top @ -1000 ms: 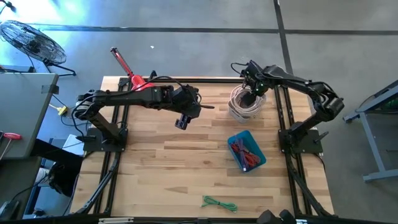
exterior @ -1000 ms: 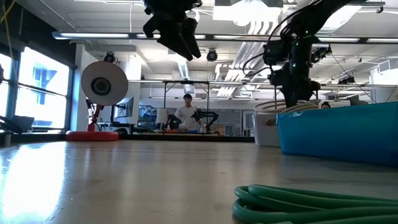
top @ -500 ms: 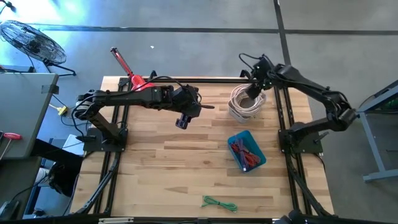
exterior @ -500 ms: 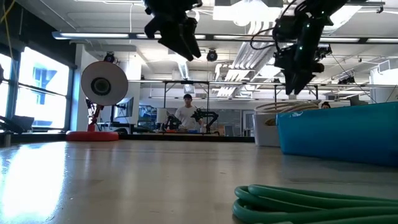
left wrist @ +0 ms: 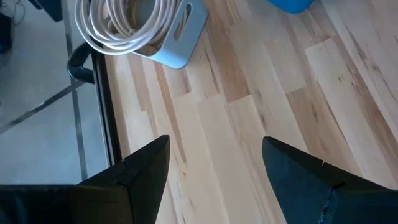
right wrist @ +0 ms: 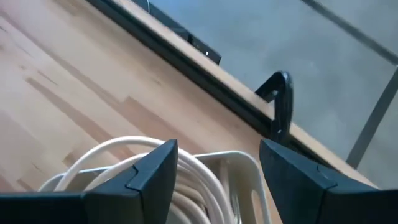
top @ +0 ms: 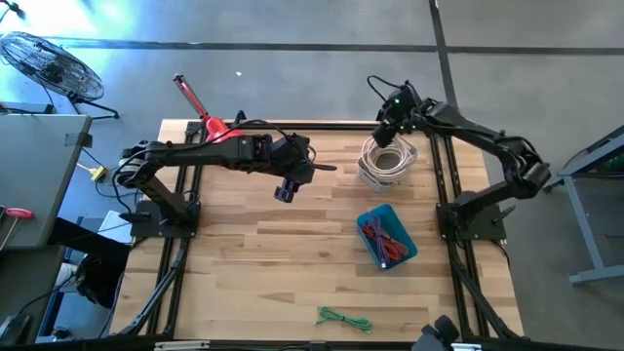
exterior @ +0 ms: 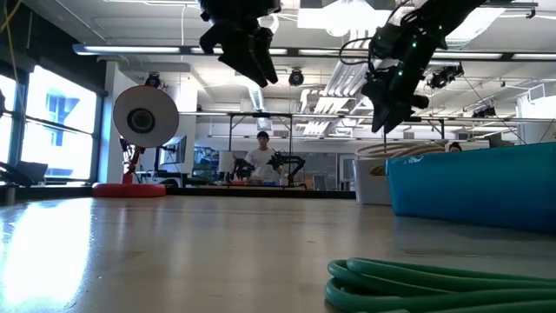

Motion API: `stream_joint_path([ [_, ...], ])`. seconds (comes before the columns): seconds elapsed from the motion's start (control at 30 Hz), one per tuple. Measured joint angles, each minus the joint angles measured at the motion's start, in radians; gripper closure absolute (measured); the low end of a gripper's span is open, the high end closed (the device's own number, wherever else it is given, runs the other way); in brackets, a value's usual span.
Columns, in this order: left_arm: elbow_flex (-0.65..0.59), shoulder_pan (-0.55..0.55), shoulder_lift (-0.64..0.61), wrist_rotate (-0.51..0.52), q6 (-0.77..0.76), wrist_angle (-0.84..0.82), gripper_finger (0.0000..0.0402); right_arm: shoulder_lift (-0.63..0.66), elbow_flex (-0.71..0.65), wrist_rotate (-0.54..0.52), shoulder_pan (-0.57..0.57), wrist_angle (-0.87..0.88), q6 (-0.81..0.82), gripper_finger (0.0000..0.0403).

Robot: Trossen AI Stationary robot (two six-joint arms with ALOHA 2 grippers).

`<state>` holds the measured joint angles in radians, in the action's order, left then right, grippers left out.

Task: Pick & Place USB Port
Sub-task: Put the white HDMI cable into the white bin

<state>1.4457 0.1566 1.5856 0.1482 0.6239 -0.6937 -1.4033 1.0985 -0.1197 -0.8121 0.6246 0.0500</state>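
Since the earlier frames the right gripper (top: 388,125) has lifted out of the white bin (top: 384,168) and swung toward the table's far edge; it now hangs above the bin's far rim with its fingers apart and nothing between them. The left gripper (top: 284,189) has stayed put, raised over the middle of the table's far half, its fingers also spread and empty.

The table (top: 273,263) is pale wood planks inside a black metal frame, standing on a grey concrete floor. A fan (top: 44,68) stands on the floor off the far left corner, and a red desk lamp stands at the table's far left corner. In the low view the room behind is a wide workshop with ceiling lights and a person (exterior: 260,160) at a distant bench.

The white bin sits at the far right of the table and holds coiled white cables (right wrist: 149,171), wound in a flat round loop with no clear long axis; which way their plugs point cannot be told. The blue bin (top: 387,235) lies nearer the front, well apart from the white one, its long axis tilted from far-left to near-right, with red cables (top: 382,240) inside. A green cable (top: 343,318) lies bundled near the front edge, its length running roughly left to right.
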Motion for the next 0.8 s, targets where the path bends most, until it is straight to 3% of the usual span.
stream_joint_path([
  [0.43,-0.066,0.000,0.001,0.001,-0.001,0.002,0.0153,-0.037,0.000,-0.016,0.083,0.076,0.022,0.0183],
  [0.6,-0.066,0.000,0.001,0.002,0.004,0.003,0.0153,-0.037,0.000,-0.103,0.103,0.087,0.023,0.0183],
  [0.8,-0.066,0.000,0.001,-0.003,0.000,0.003,0.0153,-0.037,0.000,-0.117,0.097,0.087,0.021,0.0183],
])
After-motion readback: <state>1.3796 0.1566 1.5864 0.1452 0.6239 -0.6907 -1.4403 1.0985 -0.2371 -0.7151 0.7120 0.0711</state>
